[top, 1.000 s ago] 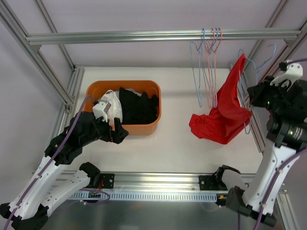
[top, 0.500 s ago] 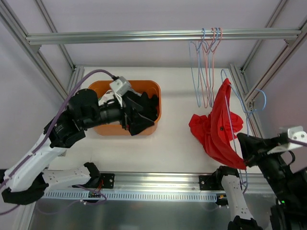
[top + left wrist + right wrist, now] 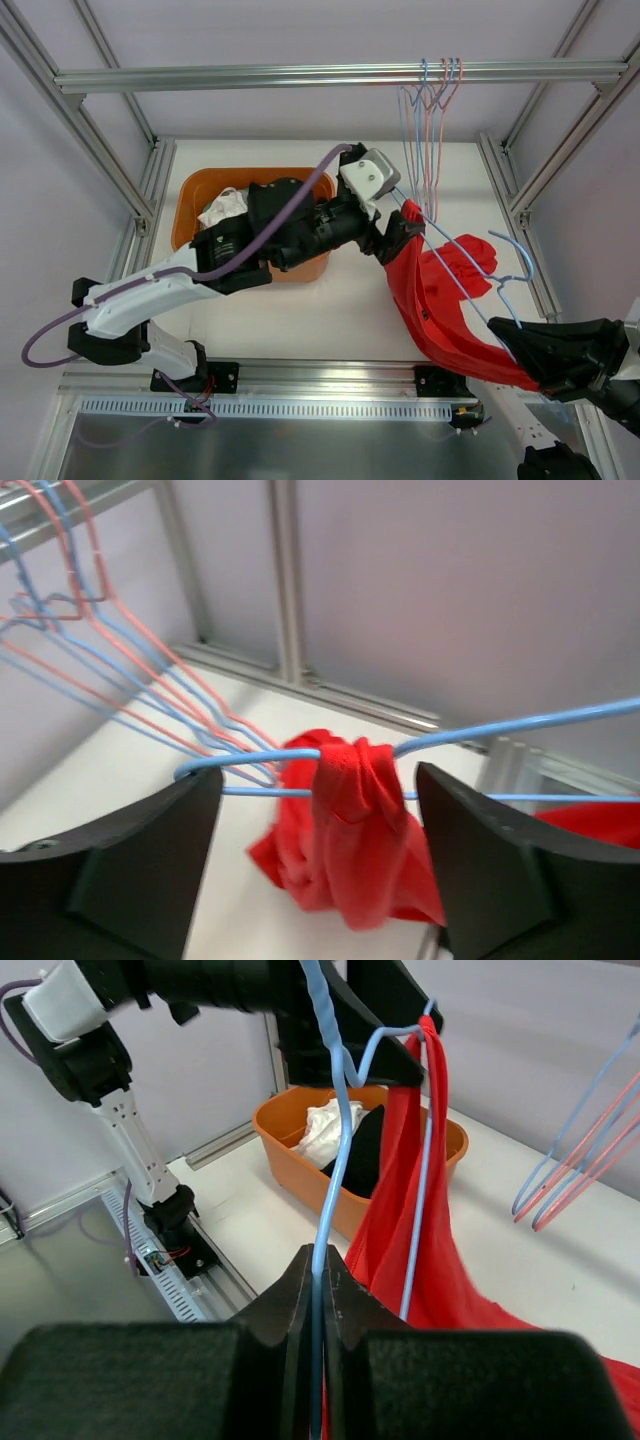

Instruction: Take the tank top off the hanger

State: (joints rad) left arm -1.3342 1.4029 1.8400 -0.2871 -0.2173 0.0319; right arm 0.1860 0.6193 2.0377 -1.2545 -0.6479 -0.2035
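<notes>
Tank top [image 3: 432, 312] draped on blue hanger [image 3: 323, 1220]; right jaws clenched on hanger, left jaws released.

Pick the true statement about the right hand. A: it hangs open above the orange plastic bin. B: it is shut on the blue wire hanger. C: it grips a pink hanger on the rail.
B: the right wrist view shows the right hand closed on the blue wire hanger carrying the red tank top.
</notes>
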